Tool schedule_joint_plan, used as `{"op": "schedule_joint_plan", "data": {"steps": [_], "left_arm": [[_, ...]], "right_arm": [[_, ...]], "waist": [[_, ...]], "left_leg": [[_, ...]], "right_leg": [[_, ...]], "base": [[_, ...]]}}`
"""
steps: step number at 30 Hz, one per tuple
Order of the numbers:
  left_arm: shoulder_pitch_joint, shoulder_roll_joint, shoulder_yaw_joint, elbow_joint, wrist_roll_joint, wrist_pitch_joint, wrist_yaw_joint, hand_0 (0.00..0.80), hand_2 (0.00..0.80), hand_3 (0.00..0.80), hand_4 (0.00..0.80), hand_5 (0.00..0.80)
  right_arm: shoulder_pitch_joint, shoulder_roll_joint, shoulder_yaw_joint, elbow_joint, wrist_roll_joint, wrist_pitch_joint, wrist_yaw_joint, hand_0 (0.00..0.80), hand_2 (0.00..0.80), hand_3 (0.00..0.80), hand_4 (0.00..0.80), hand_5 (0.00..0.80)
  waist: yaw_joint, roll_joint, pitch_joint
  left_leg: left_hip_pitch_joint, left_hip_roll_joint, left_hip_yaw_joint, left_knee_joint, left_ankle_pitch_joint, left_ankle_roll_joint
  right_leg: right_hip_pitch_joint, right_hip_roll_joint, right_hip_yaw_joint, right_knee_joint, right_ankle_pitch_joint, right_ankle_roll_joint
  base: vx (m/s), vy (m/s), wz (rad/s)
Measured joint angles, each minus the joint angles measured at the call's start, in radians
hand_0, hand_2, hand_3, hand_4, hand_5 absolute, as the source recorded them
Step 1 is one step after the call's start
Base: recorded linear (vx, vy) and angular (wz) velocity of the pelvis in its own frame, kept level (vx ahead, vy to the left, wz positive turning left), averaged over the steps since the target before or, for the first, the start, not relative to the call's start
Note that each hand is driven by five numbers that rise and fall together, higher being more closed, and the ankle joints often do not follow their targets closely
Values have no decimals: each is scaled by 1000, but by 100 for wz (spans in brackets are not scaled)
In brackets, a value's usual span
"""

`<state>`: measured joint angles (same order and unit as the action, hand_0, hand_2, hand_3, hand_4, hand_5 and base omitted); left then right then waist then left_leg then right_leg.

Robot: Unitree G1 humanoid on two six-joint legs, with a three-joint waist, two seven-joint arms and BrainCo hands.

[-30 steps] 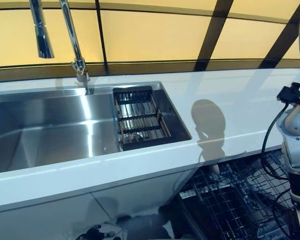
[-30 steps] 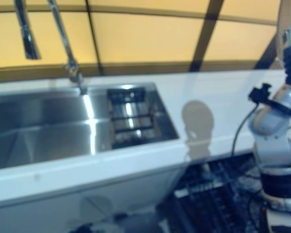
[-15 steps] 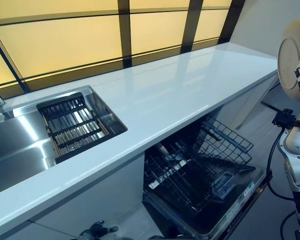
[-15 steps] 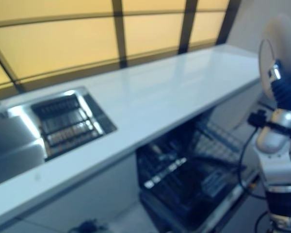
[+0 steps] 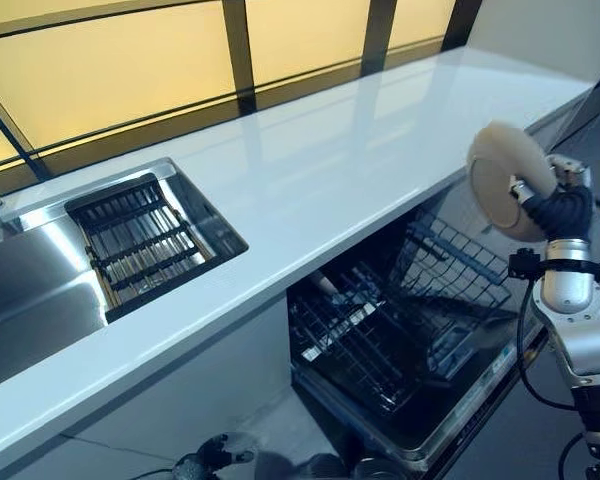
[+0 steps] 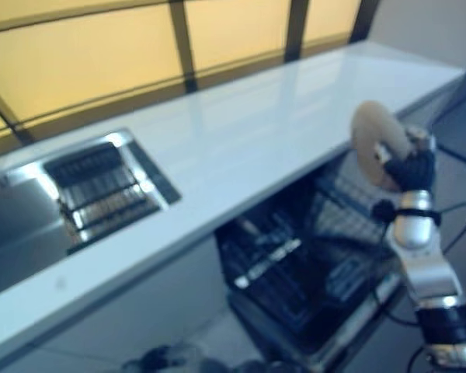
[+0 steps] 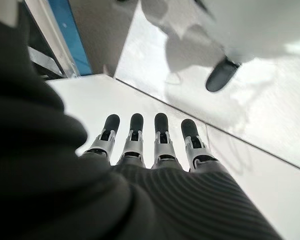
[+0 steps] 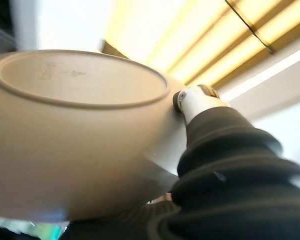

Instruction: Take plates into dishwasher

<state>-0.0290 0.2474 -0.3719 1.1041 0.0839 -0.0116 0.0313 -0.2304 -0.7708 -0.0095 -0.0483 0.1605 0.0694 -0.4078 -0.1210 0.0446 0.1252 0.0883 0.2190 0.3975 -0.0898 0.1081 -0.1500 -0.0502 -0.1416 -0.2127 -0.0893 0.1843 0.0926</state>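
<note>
My right hand [image 5: 555, 207] is shut on a beige plate [image 5: 500, 180] and holds it on edge in the air, just off the counter's front edge and above the right end of the open dishwasher. In the right wrist view the plate's underside [image 8: 75, 125] fills much of the left half of the frame, with the thumb [image 8: 197, 100] against its rim. The dishwasher's lower wire rack [image 5: 380, 330] is pulled out over the open door [image 5: 470, 395]. My left hand [image 7: 150, 150] hangs low with straight fingers and holds nothing; it shows dimly at the bottom of the left eye view [image 5: 212, 458].
A long white counter [image 5: 360, 140] runs over the dishwasher. A steel sink [image 5: 30, 280] with a dark drainer basket [image 5: 140, 240] lies at the left. Yellow-lit window panes [image 5: 130, 70] stand behind the counter.
The camera has swung right from the sink to the dishwasher. My right hand has come down and to the left with the plate, from high at the right edge to above the rack.
</note>
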Motion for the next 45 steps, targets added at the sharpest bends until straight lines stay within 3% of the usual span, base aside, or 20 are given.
{"op": "schedule_joint_plan", "data": {"steps": [3,8,16,18,29,40,45], "left_arm": [[-13,1,0,-16,0,3,0,0,0,0,0,0],[-43,3,0,-23,0,7,-1,0,0,0,0,0],[-59,6,-20,-62,-1,24,-2,0,0,0,0,0],[-67,7,-21,-77,-1,24,-2,0,0,0,0,0],[-124,21,-37,-106,-1,26,-4,0,0,0,0,0],[-130,57,-40,-120,-3,23,-9,0,0,0,0,0],[-127,58,-41,-141,-24,23,-13,0,0,0,0,0]], "right_arm": [[-2,10,43,52,0,17,27,800,800,800,800,800],[-6,57,96,130,-21,36,34,800,800,800,800,800],[-52,70,135,235,-85,47,29,800,800,800,800,800],[-67,71,143,280,-100,52,28,800,800,800,800,800],[-192,71,182,409,-131,91,-8,800,800,800,800,800],[-229,64,182,571,-131,113,-54,800,800,800,800,800],[-238,49,182,607,-135,113,-76,800,800,800,800,800]], "waist": [[1,21,11],[3,27,41],[17,59,104],[22,65,116],[45,73,192],[65,78,213],[71,97,224]], "left_leg": [[-15,-10,-12,0,-1,-2],[-30,-25,-22,0,-1,-1],[-35,-25,-29,-1,-1,-1],[-50,-25,-47,1,0,0],[-86,-27,-71,4,6,-1],[-98,-32,-89,5,8,1],[-98,-36,-104,4,9,4]], "right_leg": [[-8,-9,-8,0,1,2],[-16,-24,-15,0,4,9],[-17,-23,-20,-1,4,10],[-28,-23,-25,-1,4,9],[-54,-24,-42,3,8,6],[-53,-32,-59,3,6,8],[-42,-37,-74,2,0,15]], "base": [[-28,129,9],[-1,57,6],[-6,-8,0],[-33,-58,5],[-12,-31,3],[25,4,5],[8,2,8]]}}
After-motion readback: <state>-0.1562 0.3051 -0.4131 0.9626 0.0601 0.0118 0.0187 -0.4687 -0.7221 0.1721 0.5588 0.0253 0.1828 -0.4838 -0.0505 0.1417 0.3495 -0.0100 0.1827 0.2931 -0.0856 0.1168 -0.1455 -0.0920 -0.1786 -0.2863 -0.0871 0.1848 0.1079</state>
